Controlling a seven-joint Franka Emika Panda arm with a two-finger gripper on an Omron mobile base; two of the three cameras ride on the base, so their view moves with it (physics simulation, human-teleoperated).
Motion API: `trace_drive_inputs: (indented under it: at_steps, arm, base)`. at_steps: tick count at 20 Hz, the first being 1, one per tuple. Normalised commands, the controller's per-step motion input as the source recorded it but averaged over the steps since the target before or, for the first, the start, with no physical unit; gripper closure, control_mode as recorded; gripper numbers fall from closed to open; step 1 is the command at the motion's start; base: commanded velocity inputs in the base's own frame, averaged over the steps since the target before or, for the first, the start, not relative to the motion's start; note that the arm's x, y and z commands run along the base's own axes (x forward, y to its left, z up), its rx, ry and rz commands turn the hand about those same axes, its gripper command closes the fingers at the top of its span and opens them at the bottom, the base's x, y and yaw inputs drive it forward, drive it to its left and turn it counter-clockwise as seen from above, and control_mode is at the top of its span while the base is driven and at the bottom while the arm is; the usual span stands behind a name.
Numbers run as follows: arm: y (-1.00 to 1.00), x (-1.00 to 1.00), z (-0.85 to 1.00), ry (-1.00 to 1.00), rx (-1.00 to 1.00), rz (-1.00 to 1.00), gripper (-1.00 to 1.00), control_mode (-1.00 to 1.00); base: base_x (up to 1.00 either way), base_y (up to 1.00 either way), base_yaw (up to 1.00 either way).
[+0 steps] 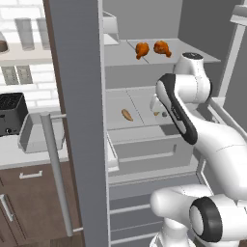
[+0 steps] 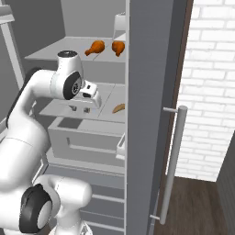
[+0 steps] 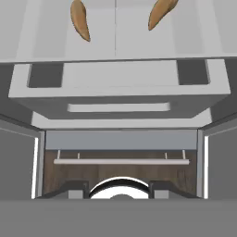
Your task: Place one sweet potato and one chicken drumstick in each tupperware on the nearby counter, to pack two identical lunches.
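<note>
The end effector (image 2: 81, 109) hovers in front of the fridge shelf (image 2: 55, 106), grip state unclear, with two sweet potatoes (image 3: 79, 20) at twelve o'clock.

open fridge (image 1: 144, 19) all round jaws. grey drawer (image 3: 118, 90) with recessed grip ahead of and below jaws; wood floor (image 3: 69, 171) far beneath. fridge door (image 1: 79, 96) with long bar handle (image 1: 56, 173) well left of jaws. black toaster (image 1: 10, 113), white brick wall (image 1: 41, 94), glass jars (image 1: 24, 34) on wall shelf (image 1: 24, 55) further left.
</note>
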Motion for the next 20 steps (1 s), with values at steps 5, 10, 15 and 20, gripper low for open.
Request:
trace_drive_inputs:
  at_steps: [5, 10, 15, 20]
  arm:
    - [0.00, -0.30, 0.00, -0.01, 0.00, 0.00, -1.00, -1.00]
    - [0.00, -0.69, 0.25, -0.20, 0.00, 0.00, -1.00, -1.00]
    - [0.01, -0.39, 0.83, -0.25, -0.03, 0.00, -1.00, -1.00]
    - [0.00, -0.15, 0.92, -0.19, -0.06, 0.00, -1.00, -1.00]
  base:
    - [0.00, 0.00, 0.00]
    - [0.00, 0.00, 0.00]
    - [0.00, 0.00, 0.00]
    - [0.00, 0.00, 0.00]
